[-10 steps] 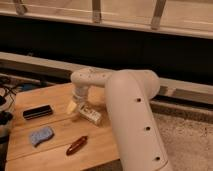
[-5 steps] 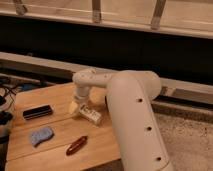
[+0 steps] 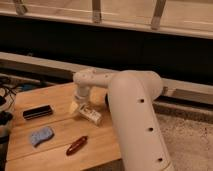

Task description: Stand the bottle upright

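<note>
The small whitish bottle (image 3: 89,113) lies on its side on the wooden table (image 3: 55,97), at about the table's middle. Its label shows dark marks. My gripper (image 3: 80,102) hangs from the white arm (image 3: 135,110) directly over the bottle's left end, right at or touching it. The arm's wrist covers part of the gripper.
A black rectangular bar (image 3: 38,111) lies at the left of the table. A blue sponge-like thing (image 3: 40,135) lies at the front left. A dark red glossy elongated thing (image 3: 77,144) lies near the front edge. Cables (image 3: 7,92) hang off the left side.
The gripper and wrist have stayed almost in place over the bottle's left end. The bottle still lies on its side in about the same place.
</note>
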You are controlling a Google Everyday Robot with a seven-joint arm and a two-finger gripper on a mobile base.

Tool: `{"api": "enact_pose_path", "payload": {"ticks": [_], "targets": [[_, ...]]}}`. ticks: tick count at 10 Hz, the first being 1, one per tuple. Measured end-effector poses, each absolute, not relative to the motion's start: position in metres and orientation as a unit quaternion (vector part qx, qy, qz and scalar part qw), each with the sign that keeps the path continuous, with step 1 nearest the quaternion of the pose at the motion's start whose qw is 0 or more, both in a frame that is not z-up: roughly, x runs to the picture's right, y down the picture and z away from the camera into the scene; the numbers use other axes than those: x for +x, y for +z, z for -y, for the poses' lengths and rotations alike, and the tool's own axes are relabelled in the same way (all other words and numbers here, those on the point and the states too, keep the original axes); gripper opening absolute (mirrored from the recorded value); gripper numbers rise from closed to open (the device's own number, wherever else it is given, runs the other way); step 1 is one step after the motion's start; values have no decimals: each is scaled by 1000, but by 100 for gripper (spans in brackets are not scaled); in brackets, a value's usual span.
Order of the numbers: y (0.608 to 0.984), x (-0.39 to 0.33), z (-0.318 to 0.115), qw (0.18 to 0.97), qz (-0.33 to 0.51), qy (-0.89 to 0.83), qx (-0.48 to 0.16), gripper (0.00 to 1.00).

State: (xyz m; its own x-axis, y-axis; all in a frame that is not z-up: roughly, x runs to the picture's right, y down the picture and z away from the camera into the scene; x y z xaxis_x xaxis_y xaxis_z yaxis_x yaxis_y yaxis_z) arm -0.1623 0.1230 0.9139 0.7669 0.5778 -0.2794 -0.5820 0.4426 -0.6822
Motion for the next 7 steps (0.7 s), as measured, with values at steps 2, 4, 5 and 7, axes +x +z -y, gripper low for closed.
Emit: {"api": "enact_pose_path", "payload": {"ticks": [2,4,5,7], "targets": [[916,-168,-126,850,-6,336,-407,87],[915,-166,-123,851,-4,335,-405,87],[915,-166,-123,851,-4,335,-405,87],[913,-170,-120,856,-9,344,-387,87]]}}
